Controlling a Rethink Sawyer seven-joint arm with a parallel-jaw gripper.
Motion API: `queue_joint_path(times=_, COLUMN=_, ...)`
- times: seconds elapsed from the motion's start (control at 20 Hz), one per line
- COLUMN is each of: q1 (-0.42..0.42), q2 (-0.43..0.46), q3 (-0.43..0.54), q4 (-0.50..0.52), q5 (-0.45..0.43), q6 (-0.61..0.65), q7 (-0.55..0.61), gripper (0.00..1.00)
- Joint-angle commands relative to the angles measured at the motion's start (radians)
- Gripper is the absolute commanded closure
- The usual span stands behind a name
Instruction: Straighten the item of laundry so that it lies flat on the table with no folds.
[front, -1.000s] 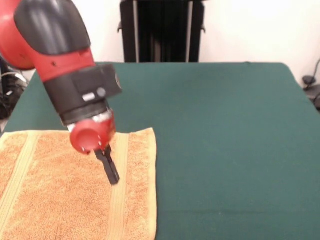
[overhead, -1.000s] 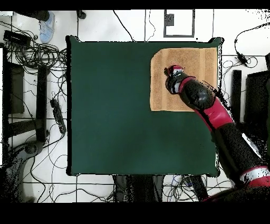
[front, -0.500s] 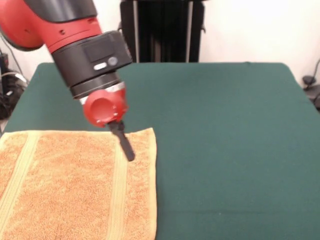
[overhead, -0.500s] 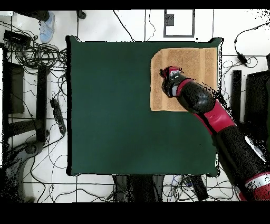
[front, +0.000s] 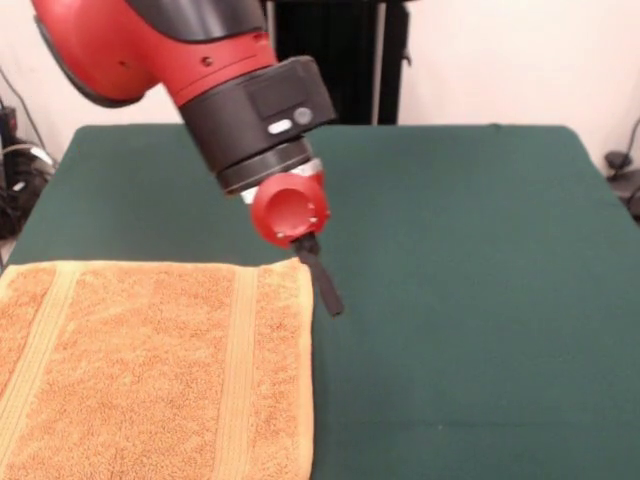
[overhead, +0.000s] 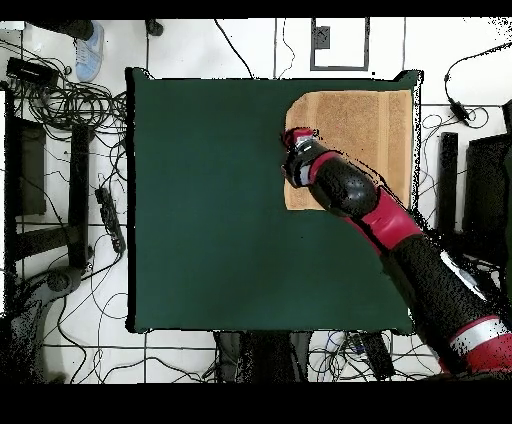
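A: Where is the towel (front: 150, 370) placed, and how does it lie from the pincer (front: 328, 297)?

B: The orange-tan towel is spread at the near left corner of the green bench (front: 470, 300) in the front view, its ribbed bands running from the near edge toward the far one. It is seen flat, with no fold that can be made out. The pincer is hung just beyond the towel's far right corner, over bare green cloth. So the towel is found to the left of the pincer and nearer the camera in that view. In the overhead view the same is shown turned round: the towel (overhead: 365, 125) sits in the upper right corner of the bench (overhead: 220, 220), and the wrist is seen over the towel's left edge.

A: Are the pincer's tips apart or together?

B: Only one dark narrow blade is shown beneath the red wrist, with no gap visible, so they are judged to be together, with nothing held.

A: What is changed from a second ago?

B: The pincer was then over the towel's right-hand band; it has since been lifted and carried off past the towel's edge. The towel itself is unmoved.
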Motion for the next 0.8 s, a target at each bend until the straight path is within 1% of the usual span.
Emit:
queue_joint_path(times=0.05, q1=0.156, q2=-0.031, q3=-0.106, q4=0.055, q5=0.005, q6=0.012, q7=0.113, gripper=1.0)
queue_joint_path(times=0.25, q1=0.294, q2=-0.115, q3=-0.345, q4=-0.007, q5=0.011, q6=0.167, q7=0.123, gripper=1.0)
queue_joint_path(times=0.3, q1=0.314, q2=-0.133, q3=-0.396, q4=-0.013, q5=0.005, q6=0.195, q7=0.122, gripper=1.0)
queue_joint_path(times=0.4, q1=0.338, q2=-0.159, q3=-0.466, q4=-0.02, q5=-0.004, q6=0.239, q7=0.114, gripper=1.0)
queue_joint_path(times=0.5, q1=0.354, q2=-0.183, q3=-0.526, q4=-0.032, q5=-0.027, q6=0.272, q7=0.092, gripper=1.0)
queue_joint_path(times=0.6, q1=0.356, q2=-0.206, q3=-0.567, q4=-0.052, q5=-0.06, q6=0.314, q7=0.047, gripper=1.0)
queue_joint_path(times=0.65, q1=0.348, q2=-0.216, q3=-0.578, q4=-0.063, q5=-0.081, q6=0.338, q7=0.013, gripper=1.0)
queue_joint_path(times=0.8, q1=0.297, q2=-0.237, q3=-0.567, q4=-0.104, q5=-0.156, q6=0.399, q7=-0.107, gripper=1.0)
